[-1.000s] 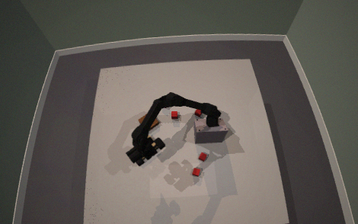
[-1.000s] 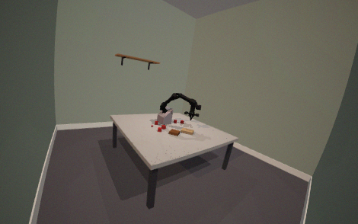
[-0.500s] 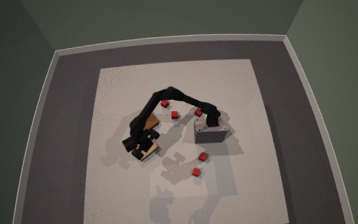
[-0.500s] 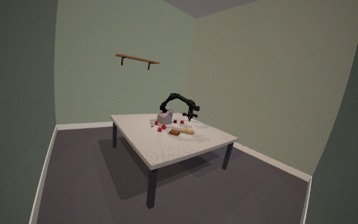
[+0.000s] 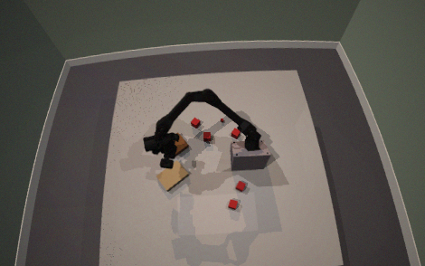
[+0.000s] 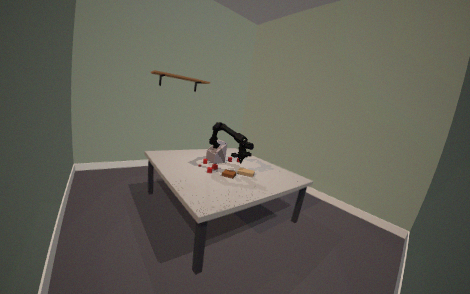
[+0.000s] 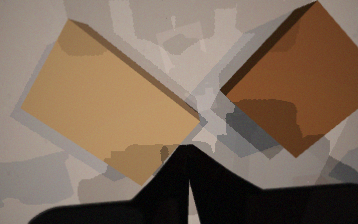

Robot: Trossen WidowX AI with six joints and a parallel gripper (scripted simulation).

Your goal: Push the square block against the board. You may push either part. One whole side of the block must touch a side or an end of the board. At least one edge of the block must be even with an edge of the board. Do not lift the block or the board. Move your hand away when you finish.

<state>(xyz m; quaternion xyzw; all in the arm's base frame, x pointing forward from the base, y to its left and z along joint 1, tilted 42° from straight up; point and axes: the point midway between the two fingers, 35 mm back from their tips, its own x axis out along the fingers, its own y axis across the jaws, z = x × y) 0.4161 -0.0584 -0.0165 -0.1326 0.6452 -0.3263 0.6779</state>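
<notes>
End effector (image 5: 168, 151) (image 6: 241, 161) (image 7: 186, 151) closed, empty. Block (image 5: 181, 144) (image 6: 229, 174) (image 7: 305, 85) apart from board (image 5: 174, 175) (image 6: 246, 172) (image 7: 110, 100), turned relative to it. Likely lining up the push; you need to get behind the block, low, then square its side to the board.

And here's the black six-joint arm (image 5: 208, 95) (image 6: 230, 131), arched high, elbow bent, reaching out over the tabletop, its pincer (image 6: 241, 161) (image 7: 186, 151) pointing downward, fingertips pressed together, nothing between them!
</notes>
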